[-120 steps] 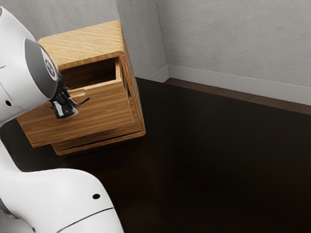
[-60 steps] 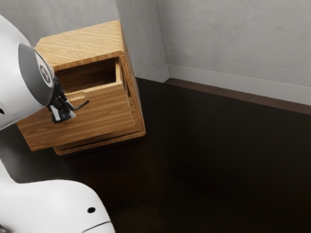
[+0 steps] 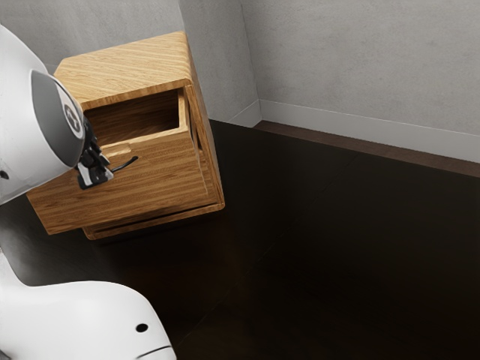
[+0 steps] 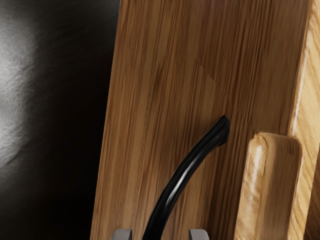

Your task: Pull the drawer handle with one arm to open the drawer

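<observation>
One gripper (image 3: 95, 174) sits at the drawer handle (image 3: 124, 161).
Its fingers (image 4: 122, 234) stand apart, the handle between them with small gaps. The drawer (image 3: 154, 176), at ten o'clock in the exterior view, sticks partly out of the wooden cabinet (image 3: 127, 64).

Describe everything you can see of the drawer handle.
The drawer handle is a slim, glossy black bar, bowed outward from the wooden drawer front, where one end visibly joins the wood. The drawer stands partly pulled out. The handle runs between the end effector's grey fingertips, with a gap showing on each side.
</observation>
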Controlling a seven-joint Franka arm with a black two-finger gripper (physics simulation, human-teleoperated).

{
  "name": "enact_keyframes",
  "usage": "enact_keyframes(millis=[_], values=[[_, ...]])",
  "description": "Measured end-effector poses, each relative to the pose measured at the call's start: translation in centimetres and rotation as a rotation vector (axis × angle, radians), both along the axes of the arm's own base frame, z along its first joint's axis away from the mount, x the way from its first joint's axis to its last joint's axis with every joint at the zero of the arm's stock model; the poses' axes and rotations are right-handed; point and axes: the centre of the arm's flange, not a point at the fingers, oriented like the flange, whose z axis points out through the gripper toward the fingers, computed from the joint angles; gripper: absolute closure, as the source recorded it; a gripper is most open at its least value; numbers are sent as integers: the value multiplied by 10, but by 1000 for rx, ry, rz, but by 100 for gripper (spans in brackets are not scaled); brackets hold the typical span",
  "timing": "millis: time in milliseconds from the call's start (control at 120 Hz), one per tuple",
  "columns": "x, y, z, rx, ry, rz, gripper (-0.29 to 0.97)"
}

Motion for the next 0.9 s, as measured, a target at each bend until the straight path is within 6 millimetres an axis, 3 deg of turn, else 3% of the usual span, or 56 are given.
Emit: enact_keyframes(millis=[900], values=[[6,-10,-11,-4,7,-21,62]])
